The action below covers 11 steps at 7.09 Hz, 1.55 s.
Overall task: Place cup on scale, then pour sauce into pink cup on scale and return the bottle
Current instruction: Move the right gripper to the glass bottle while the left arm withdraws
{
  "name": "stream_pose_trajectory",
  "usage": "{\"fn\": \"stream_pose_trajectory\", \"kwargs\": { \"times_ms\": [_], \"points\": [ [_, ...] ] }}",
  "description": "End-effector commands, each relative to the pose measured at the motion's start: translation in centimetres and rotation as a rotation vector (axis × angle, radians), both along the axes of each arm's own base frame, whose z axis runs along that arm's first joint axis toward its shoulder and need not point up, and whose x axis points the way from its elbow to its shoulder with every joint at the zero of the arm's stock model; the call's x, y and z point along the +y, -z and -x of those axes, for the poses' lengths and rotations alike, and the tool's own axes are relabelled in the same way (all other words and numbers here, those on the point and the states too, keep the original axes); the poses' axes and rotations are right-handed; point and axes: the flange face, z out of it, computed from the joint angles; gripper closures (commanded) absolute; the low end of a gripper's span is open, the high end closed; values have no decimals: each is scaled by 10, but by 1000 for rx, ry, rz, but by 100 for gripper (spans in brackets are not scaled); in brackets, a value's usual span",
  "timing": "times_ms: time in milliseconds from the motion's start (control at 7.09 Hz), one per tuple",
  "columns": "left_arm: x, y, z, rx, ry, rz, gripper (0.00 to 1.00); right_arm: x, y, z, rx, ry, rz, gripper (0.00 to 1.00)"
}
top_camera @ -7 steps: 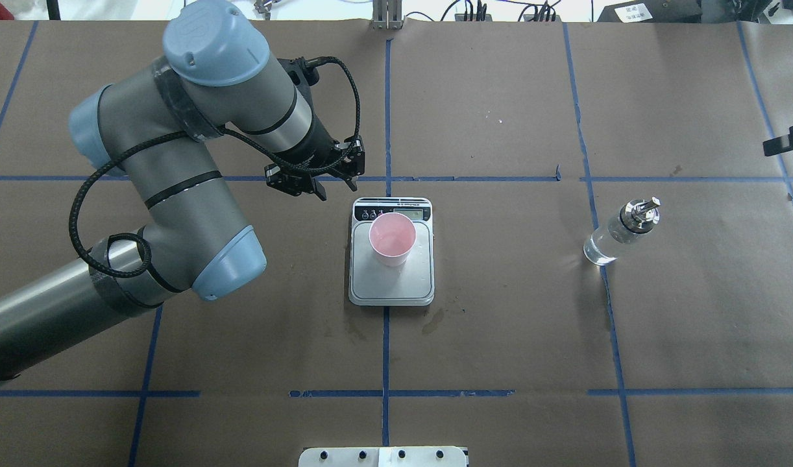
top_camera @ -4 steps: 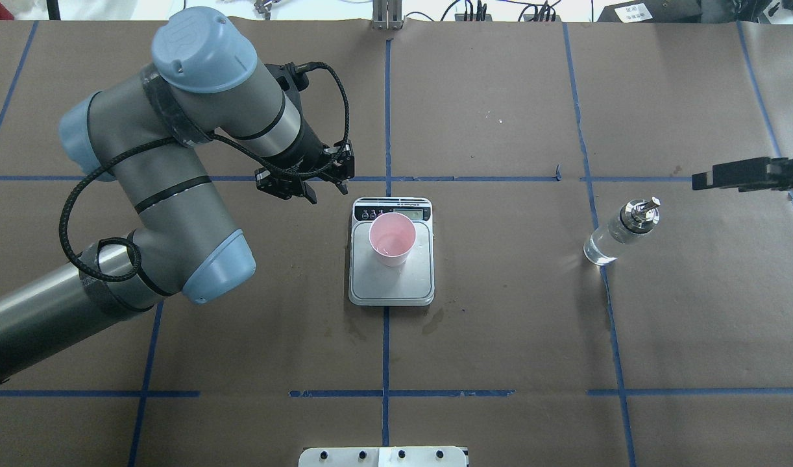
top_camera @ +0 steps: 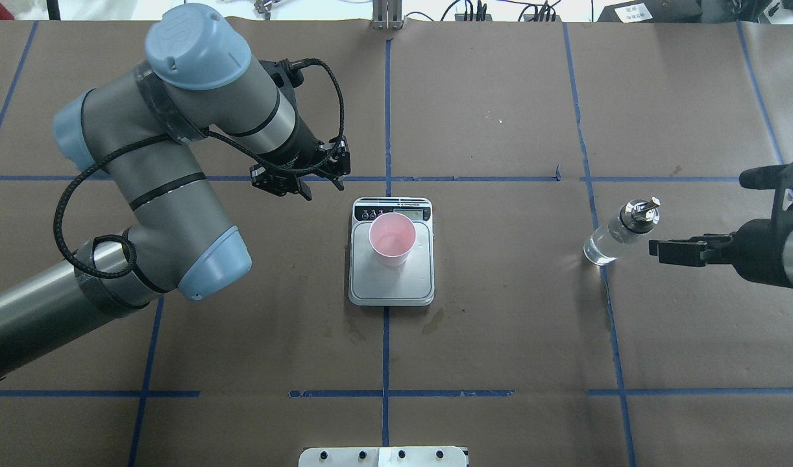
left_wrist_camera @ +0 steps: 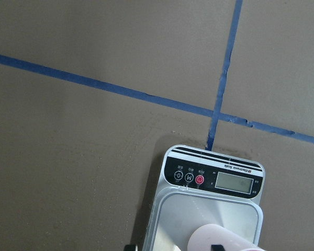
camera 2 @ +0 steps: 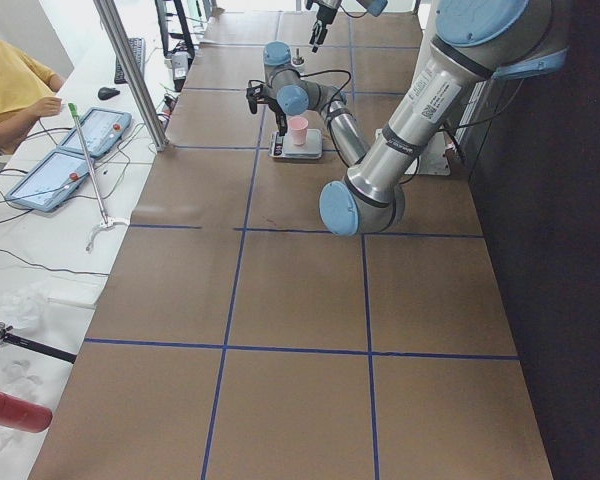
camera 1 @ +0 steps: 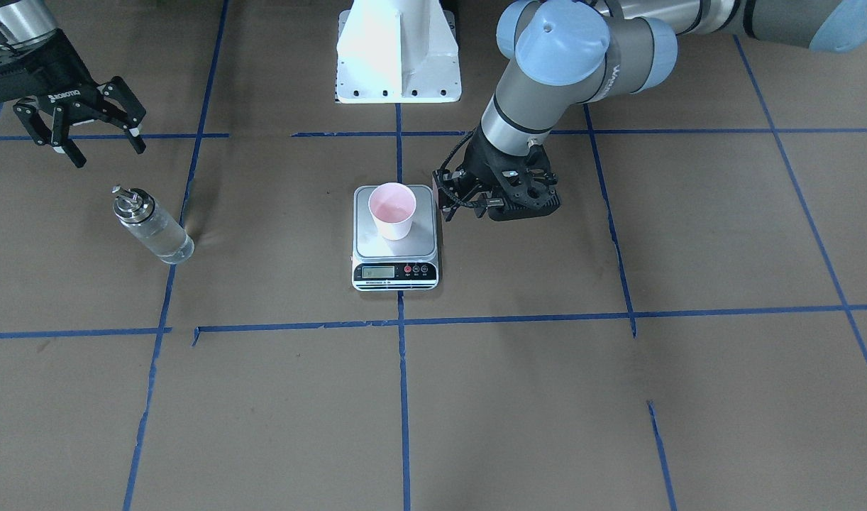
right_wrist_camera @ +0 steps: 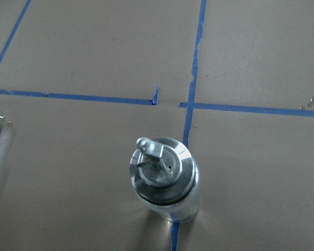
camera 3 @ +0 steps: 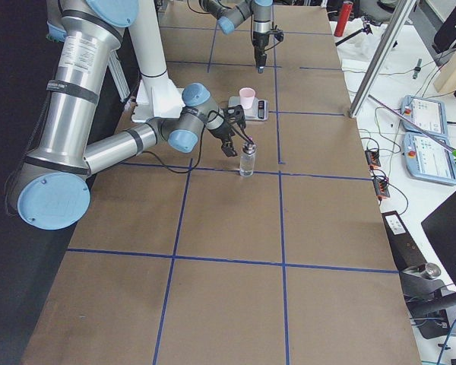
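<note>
**Cup on scale, bottle untouched, both grippers empty**

You have the cup (camera 1: 393, 207) standing upright on the scale (camera 1: 366, 245). It sits on the steel plate toward the display end, and bare plate shows all around its base. It is mouth up with a pink inside; you cannot tell from these views whether anything is in it. The display (camera 1: 378, 271) is too small to read.

The bottle (camera 1: 153, 227) stands upright on the table (camera 1: 547, 390), well apart from the scale on your robot's right. Its base rests on a line of blue tape (top_camera: 609, 311). The sauce (top_camera: 601, 248) shows as clear liquid through the glass, and the silver spout is on top. From the right wrist camera you look almost straight down on that spout.

The right gripper (camera 1: 108, 152) is near the bottle without touching it. Its fingers are spread wide and hold nothing. In the overhead view it comes in from the right edge and stops just short of the bottle.

The left gripper (top_camera: 322, 190) hangs off the scale's left side, near the display end, clear of both scale and cup. Its fingers are apart and it carries nothing. Its wrist camera looks down on the display, the buttons (left_wrist_camera: 189, 178) and the rim of the cup.
</note>
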Motion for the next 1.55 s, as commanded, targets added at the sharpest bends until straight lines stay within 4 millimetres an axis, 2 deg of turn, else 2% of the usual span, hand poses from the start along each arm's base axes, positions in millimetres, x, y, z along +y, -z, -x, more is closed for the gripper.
{"fn": "stream_pose_trajectory", "kwargs": {
  "times_ms": [0, 141, 282, 423, 564, 988, 1411],
  "points": [
    [-8, -29, 32, -26, 6, -43, 32, 24, -21, 45, 98, -118, -92, 0],
    [-9, -61, 53, -62, -19, -91, 28, 23, -31, 53, 115, -189, -107, 0],
    [-13, -80, 75, -83, -22, -123, 26, 27, -41, 62, 120, -257, -113, 0],
    [-15, -84, 74, -91, -27, -133, 12, 37, -61, 84, 131, -325, -133, 0],
    [-14, -82, 75, -90, -26, -136, 1, 39, -53, 103, 91, -372, -149, 0],
    [-14, -83, 75, -96, -22, -137, 1, 35, -75, 108, 147, -439, -210, 0],
    [-9, -73, 81, -82, -17, -148, 1, 33, -71, 123, 153, -498, -285, 1]
  ]
}}
